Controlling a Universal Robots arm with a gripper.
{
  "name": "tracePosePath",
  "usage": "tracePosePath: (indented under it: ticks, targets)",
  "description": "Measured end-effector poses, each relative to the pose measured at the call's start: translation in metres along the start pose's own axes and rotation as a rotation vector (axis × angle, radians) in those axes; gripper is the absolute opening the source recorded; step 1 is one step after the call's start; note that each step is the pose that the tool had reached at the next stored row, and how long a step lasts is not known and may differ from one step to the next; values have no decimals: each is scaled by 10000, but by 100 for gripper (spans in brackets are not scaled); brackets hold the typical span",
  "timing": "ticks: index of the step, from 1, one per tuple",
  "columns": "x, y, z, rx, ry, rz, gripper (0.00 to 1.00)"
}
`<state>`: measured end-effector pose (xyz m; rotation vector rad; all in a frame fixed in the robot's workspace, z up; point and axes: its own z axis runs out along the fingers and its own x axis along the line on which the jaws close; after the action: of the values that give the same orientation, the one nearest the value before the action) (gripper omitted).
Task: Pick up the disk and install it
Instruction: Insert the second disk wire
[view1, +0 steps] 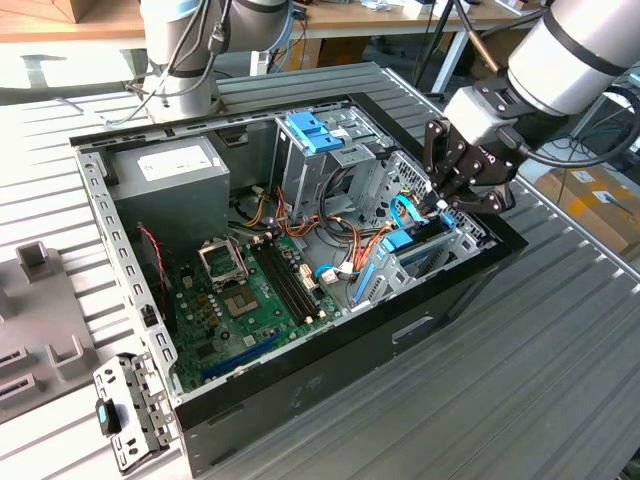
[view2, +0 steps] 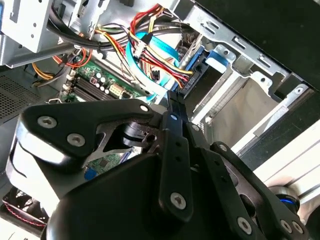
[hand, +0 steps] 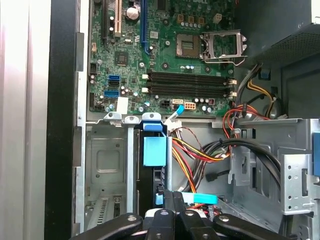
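Open computer case (view1: 300, 400) is my reference for every position.

Labels: one white sticker on the grey power supply (view1: 170, 170) at the case's rear corner; I cannot read its print.

Counts:
- one motherboard (hand: 165, 55)
- one bare CPU socket (hand: 186, 47)
- one light-blue bracket (view1: 312, 132) on the upper drive cage
- the low drive cage (hand: 102, 165) seems to have two bays, though the arm hides part of it

The disk (hand: 150, 175) stands on edge in the cage bay nearer the case's middle, at the front corner. It shows as a dark, thin slab with a blue plastic rail and pull tab on its top edge. The exterior view shows it too (view1: 412, 250).

Gripper (hand: 172, 197) is just above the disk's outer end. Its fingers are pressed together with nothing between them, seen also in the second wrist view (view2: 175, 102) and the exterior view (view1: 442, 205).
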<state>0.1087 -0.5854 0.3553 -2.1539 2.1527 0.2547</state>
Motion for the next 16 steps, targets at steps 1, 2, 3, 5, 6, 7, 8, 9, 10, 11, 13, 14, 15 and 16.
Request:
tracePosePath:
  ticks: [1,2,3,5,6,7,8,9,10,11,13,14,15,16]
  targets:
    - [5,-2,25,-15,2,2,11]
    - [8,-3,44,-28,2,4,11]
    - [14,-5,74,-48,2,8,11]
    - [24,-7,116,-75,9,13,11]
    - [27,-8,126,-80,9,14,11]
    - [39,-9,135,-82,8,14,11]
    - [57,-9,135,-83,6,14,11]
    - [65,-9,131,-83,11,14,11]
    - [65,-9,129,-83,8,14,11]
    - [63,-9,126,-83,-2,14,11]
    - [59,-13,98,-83,-14,13,11]
    - [52,-21,61,-83,0,13,11]
    - [48,-31,37,-83,-4,14,11]
    - [47,-39,28,-83,-4,14,11]
